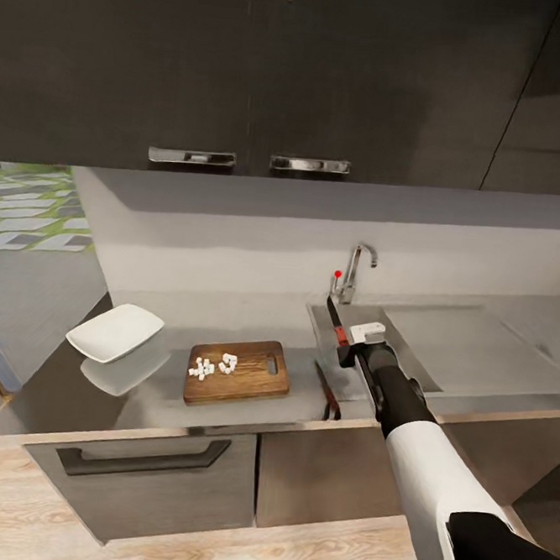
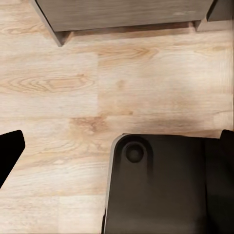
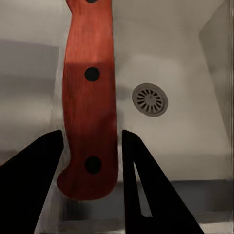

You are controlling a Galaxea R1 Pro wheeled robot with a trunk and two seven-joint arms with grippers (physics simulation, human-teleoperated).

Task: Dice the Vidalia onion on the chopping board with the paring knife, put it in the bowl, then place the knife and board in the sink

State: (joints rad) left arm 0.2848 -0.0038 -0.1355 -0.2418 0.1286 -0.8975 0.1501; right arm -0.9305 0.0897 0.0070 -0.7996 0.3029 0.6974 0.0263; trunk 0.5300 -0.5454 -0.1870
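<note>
The brown chopping board [image 1: 251, 379] lies on the grey countertop [image 1: 227, 311], with white diced onion pieces [image 1: 213, 365] heaped on its left half. Left of it the white bowl [image 1: 116, 332] stands tilted, nothing visible in it. My right gripper [image 1: 341, 335] hangs over the sink [image 1: 443, 348], shut on the paring knife [image 1: 337, 322]. In the right wrist view the red-orange handle [image 3: 90, 107] sits between the two dark fingers [image 3: 34, 180], above the sink's drain [image 3: 150, 99]. My left gripper [image 2: 122, 135] is open, pointing down at the wood floor [image 2: 63, 83].
A chrome faucet [image 1: 355, 272] stands behind the sink. Dark upper cabinets [image 1: 246, 67] hang over the counter, with grey lower cabinets [image 1: 147, 472] under it. The robot's dark base [image 2: 165, 185] lies under the left gripper. A draining surface [image 1: 477, 342] stretches right of the basin.
</note>
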